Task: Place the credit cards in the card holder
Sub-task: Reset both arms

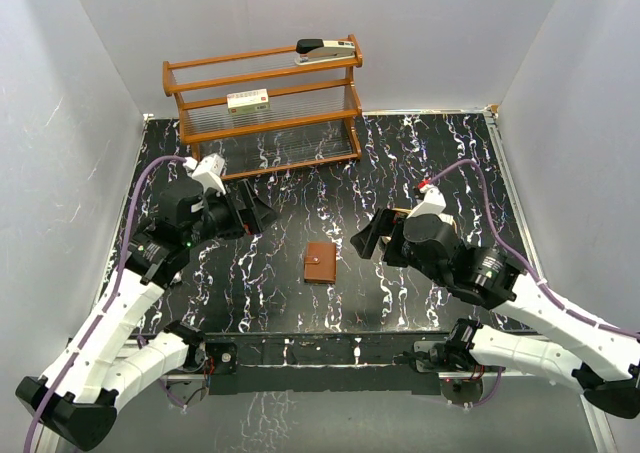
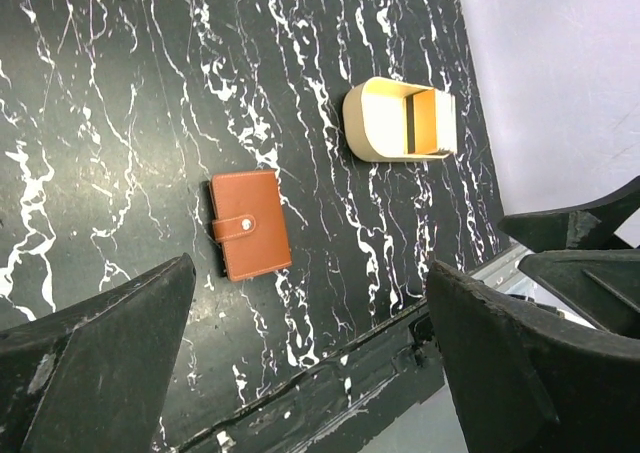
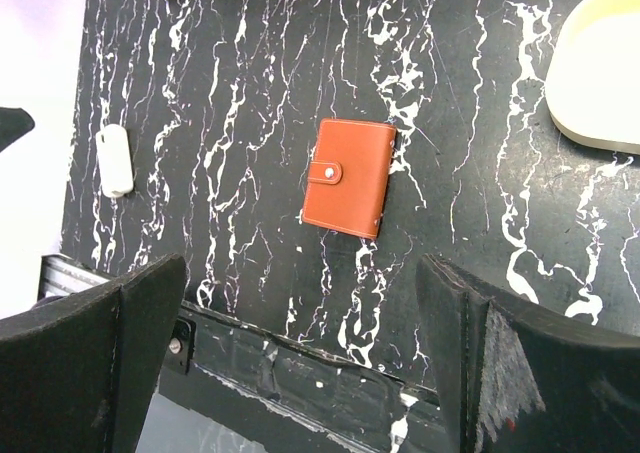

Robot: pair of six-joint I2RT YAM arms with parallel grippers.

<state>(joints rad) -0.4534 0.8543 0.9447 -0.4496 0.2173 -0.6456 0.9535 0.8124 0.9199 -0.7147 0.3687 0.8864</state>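
Leather card holder point(image 1: 320, 262) lies flat and shut, snap done up, near the middle of the black table point(image 1: 450, 163). Its longer side runs from the near edge toward the back wall. It sits between the two arms. The right gripper point(image 1: 377, 238) hangs just to its right and a little farther back, jaws spread wide, holding nothing. The left gripper point(image 1: 255, 211) hangs farther off on the other side, also wide and empty. So I think the right one is a bit closer. A tan tray point(image 2: 360, 133) sits under the right arm with something flat inside. That may be the credit cards, but I cannot tell.
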